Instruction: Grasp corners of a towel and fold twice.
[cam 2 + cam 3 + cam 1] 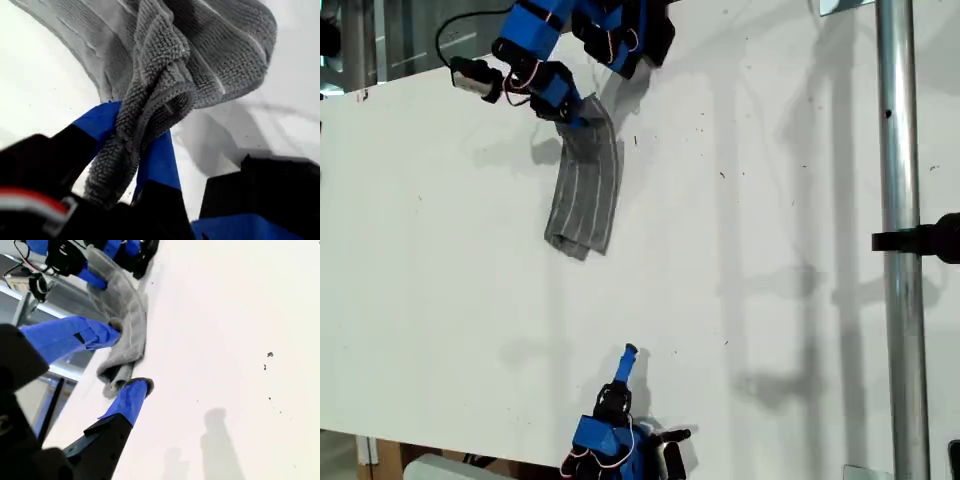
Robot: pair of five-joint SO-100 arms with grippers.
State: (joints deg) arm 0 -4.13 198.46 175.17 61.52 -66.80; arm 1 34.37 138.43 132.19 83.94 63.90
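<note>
Towel (586, 190) lies bunched into a narrow, folded-over strip in the upper left of the exterior view, on the white table (770, 250); its upper end is lifted off the surface, lower end resting flat.

My first gripper (135, 150) is clamped on a wad of the towel (165, 85); the first wrist view shows cloth pinched between the blue-taped jaws, several layers at once rather than one clean corner; probably why the cloth hangs as a rope instead of a sheet. In the exterior view this gripper (575, 112) sits at the strip's upper end.

My second gripper (127, 357) stands with jaws apart, holding nothing; it looks along the table toward the towel (125, 325), well apart from it; in the exterior view it (628, 355) waits at lower centre, presumably free to take a second corner.

Judgement: fold incomplete; layers need spreading first.
</note>
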